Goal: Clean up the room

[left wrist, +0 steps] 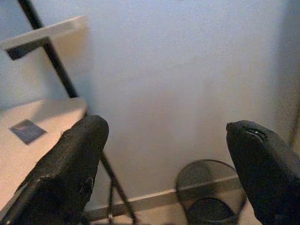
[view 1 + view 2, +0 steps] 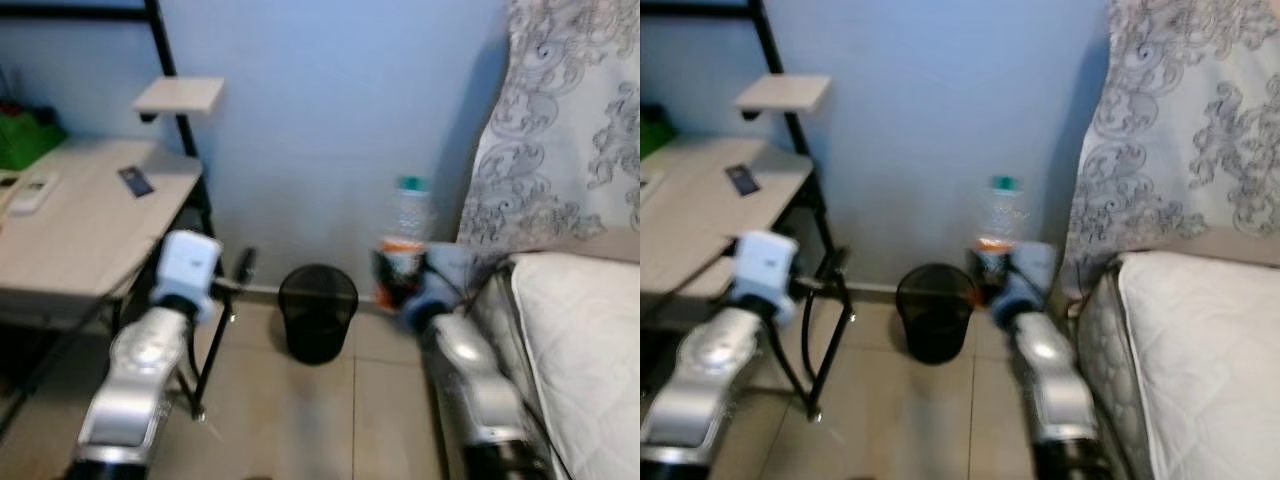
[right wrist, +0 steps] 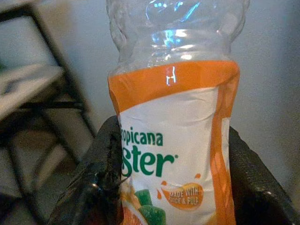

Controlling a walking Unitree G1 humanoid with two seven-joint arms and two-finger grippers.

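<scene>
One Tropicana-labelled bottle [image 3: 173, 140] between right gripper [image 3: 173, 187] fingers

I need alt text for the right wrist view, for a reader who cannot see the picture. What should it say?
A clear plastic bottle with an orange and white Tropicana label stands upright between the right gripper's two black fingers, which press against its sides. Behind it are a pale blue wall and, blurred, the black frame of a desk.

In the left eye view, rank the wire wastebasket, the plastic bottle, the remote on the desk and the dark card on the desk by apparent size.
1. wire wastebasket
2. plastic bottle, held upright in the right gripper
3. remote
4. dark card

The last two look close; blur makes their order unsure.
</scene>
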